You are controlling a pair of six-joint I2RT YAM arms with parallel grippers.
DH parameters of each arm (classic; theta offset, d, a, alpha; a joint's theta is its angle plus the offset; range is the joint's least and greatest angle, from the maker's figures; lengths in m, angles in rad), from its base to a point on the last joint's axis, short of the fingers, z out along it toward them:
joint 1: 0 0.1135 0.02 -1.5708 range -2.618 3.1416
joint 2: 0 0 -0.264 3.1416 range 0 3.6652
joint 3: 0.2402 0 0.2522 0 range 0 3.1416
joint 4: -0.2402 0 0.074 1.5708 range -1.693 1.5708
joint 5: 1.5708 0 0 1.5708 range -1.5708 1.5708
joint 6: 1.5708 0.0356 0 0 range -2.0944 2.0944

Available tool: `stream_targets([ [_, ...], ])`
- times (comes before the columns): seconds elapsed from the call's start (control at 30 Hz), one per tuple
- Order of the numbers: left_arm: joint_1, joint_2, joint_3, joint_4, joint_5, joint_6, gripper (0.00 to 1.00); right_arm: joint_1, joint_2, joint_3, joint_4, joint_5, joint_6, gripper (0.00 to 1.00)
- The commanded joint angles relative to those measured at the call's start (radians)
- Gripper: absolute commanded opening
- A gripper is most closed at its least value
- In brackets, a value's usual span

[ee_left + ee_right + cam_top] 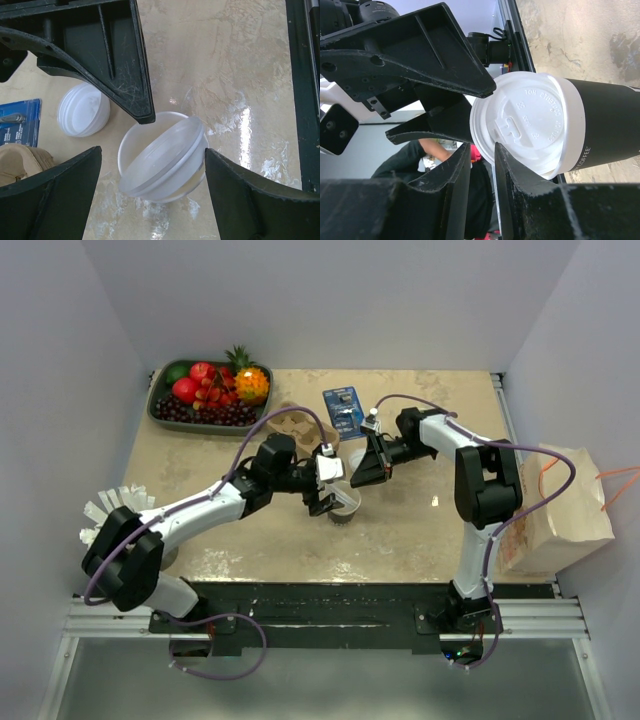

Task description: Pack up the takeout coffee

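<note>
The takeout coffee (345,507) stands upright at the centre of the table (420,535), lid (530,125) tilted in its open mouth. The left gripper (152,154) is spread wide and straddles the cup. One finger (245,200) is at the lid rim; the other is apart from it. The right gripper (482,155), just to the cup's far right, has its fingers parted by a narrow gap with nothing between them.

Markings:
- Lid: embossed text, partly legible as "CONTENTS HOT".
- Cup wall: "COFFEE".
- Blue pack (343,410), on the far side: print illegible.

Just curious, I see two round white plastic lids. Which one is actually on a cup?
The white plastic lid resting tilted in the mouth of the dark-brown paper cup; the other white lid lies loose on the beige table.
</note>
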Motion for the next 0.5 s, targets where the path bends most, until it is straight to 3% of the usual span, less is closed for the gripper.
stream_targets([
  [0.0,-0.006,0.009,0.057,0.055,0.007,0.014,0.87,-0.005,-0.044,0.022,-0.016,0.003,-0.025,0.31],
  [0.3,-0.006,0.012,0.085,0.044,-0.026,0.017,0.86,-0.006,-0.058,0.031,-0.047,0.019,-0.071,0.32],
  [0.47,-0.006,0.019,0.088,0.054,-0.040,0.012,0.85,-0.006,-0.057,0.078,-0.158,0.047,-0.218,0.34],
])
